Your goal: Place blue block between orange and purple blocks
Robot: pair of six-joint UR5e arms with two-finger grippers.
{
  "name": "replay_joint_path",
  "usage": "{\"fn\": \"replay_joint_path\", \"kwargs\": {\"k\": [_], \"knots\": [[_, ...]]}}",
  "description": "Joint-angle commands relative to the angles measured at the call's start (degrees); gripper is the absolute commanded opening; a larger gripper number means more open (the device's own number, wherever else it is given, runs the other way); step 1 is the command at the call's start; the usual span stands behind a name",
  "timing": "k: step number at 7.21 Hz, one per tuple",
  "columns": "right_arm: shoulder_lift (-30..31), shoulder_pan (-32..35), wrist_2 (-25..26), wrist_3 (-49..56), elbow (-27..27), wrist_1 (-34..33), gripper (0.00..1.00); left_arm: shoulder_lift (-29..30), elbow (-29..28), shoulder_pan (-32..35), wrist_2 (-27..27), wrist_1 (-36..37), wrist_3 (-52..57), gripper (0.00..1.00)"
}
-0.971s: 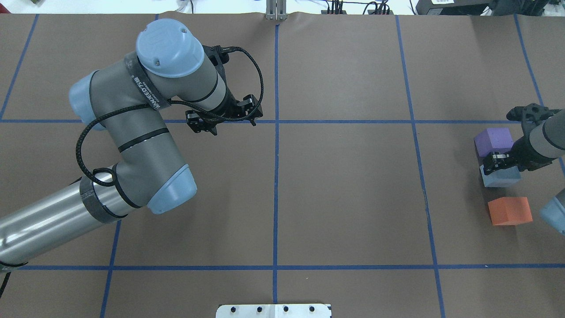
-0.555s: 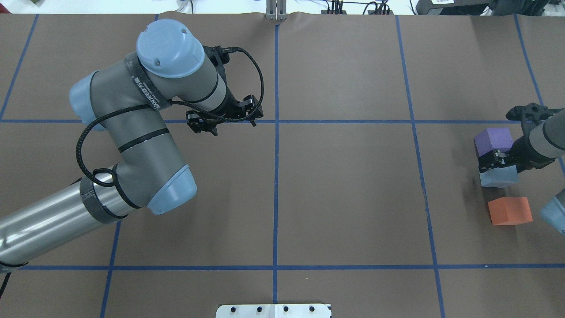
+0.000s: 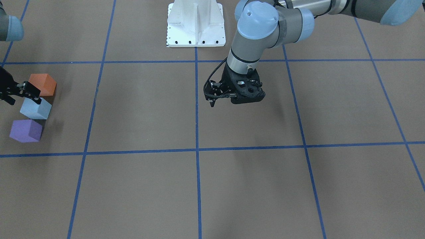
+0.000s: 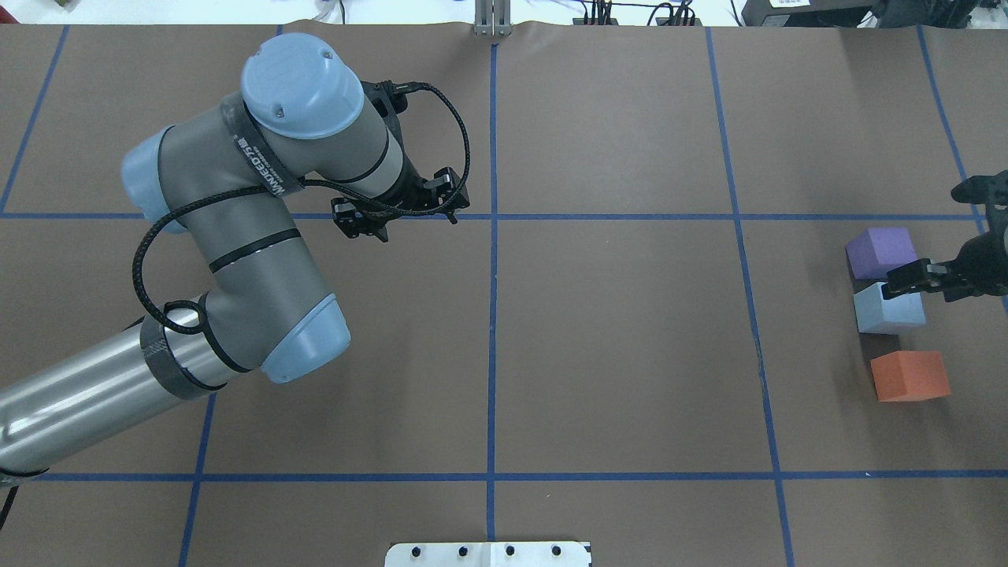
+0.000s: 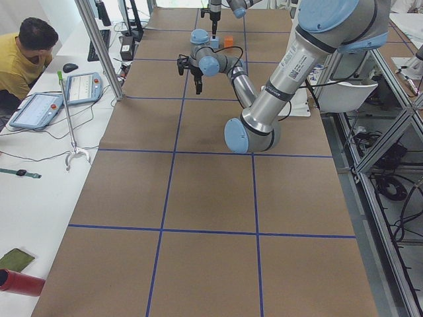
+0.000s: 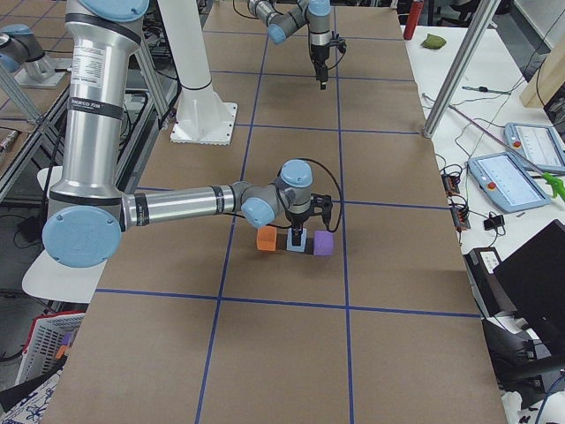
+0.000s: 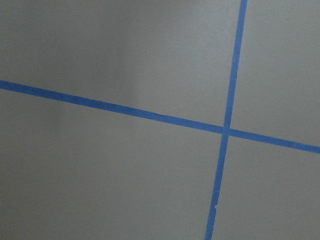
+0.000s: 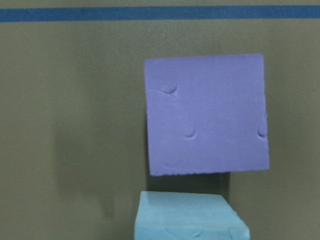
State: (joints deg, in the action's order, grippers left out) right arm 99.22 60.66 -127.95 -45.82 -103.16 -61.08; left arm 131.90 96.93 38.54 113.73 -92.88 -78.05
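Observation:
The blue block [image 4: 888,308] rests on the table between the purple block [image 4: 880,252] and the orange block [image 4: 909,376], in one row. It stands close to the purple one, with a small gap to the orange one. My right gripper [image 4: 907,279] is open and empty, raised just above the blue block's right edge. In the front-facing view it [image 3: 28,92] hangs over the blue block [image 3: 35,109]. The right wrist view shows the purple block [image 8: 206,114] and the top of the blue block [image 8: 189,216]. My left gripper [image 4: 450,206] is open and empty, hovering near the table's middle.
Blue tape lines [image 4: 492,315] divide the brown table into squares. The white robot base plate [image 3: 196,23] stands at the near edge. An operator [image 5: 23,56] sits at a side desk beyond the table. The row of blocks lies close to the table's right end.
My right gripper has let go of the blue block and risen straight up. The blue block stays on the table. The left arm has barely moved.

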Motion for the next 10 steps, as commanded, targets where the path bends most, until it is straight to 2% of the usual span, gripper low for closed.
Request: {"fn": "replay_joint_path", "kwargs": {"k": [1, 2, 4, 5, 6, 7, 8, 10], "knots": [[0.97, 10.83, -8.6, 1.94, -0.64, -0.17, 1.0, -7.12, 7.07, 0.31, 0.09, -0.02, 0.69, 1.0], [1.06, 13.49, -8.8, 4.83, -0.63, -0.52, 1.0, -13.88, 12.96, 0.91, 0.0, -0.02, 3.84, 1.0], [0.89, 18.15, -8.81, 11.5, 0.33, -2.62, 1.0, -28.55, 20.28, 3.98, 0.26, -0.02, 16.36, 1.0], [0.19, 21.74, -8.81, 20.24, 0.16, -9.86, 1.0, -35.06, 22.23, 7.3, 0.52, -0.19, 25.14, 1.0], [-3.47, 24.65, -8.72, 29.2, 0.16, -18.81, 1.0, -38.52, 22.68, 11.34, 0.87, -0.37, 30.79, 1.0], [-7.25, 26.77, -8.72, 35.73, 0.07, -27.16, 1.0, -42.04, 22.68, 15.47, 3.58, -0.54, 38.59, 1.0], [-8.85, 27.48, -7.94, 38.5, -0.71, -30.99, 1.0, -45.12, 21.73, 23.95, 9.69, -0.46, 49.29, 1.0], [-9.04, 27.84, -7.84, 38.52, -1.16, -31.2, 1.0, -47.7, 12.11, 40.83, 20.78, -0.37, 73.71, 1.0]]}}
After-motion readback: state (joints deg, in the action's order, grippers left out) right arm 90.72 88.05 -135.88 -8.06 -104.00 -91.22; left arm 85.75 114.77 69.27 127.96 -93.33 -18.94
